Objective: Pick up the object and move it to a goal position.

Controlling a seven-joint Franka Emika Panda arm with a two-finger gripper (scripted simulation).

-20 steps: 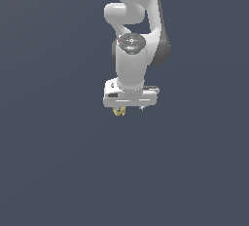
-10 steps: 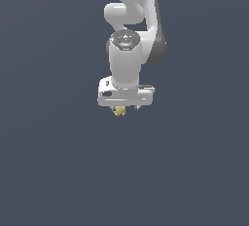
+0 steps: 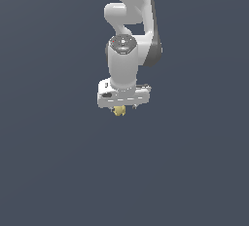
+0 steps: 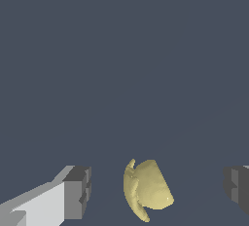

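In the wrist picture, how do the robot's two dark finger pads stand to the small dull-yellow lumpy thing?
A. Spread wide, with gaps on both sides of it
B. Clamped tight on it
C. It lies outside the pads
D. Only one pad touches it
A: the small dull-yellow lumpy thing sits between the dark finger pads with floor showing on either side, so the gripper is open.

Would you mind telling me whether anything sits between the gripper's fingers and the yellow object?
Nothing visible does. In the wrist view the yellow object lies between the open gripper fingers, with only bare grey floor in the gaps either side.
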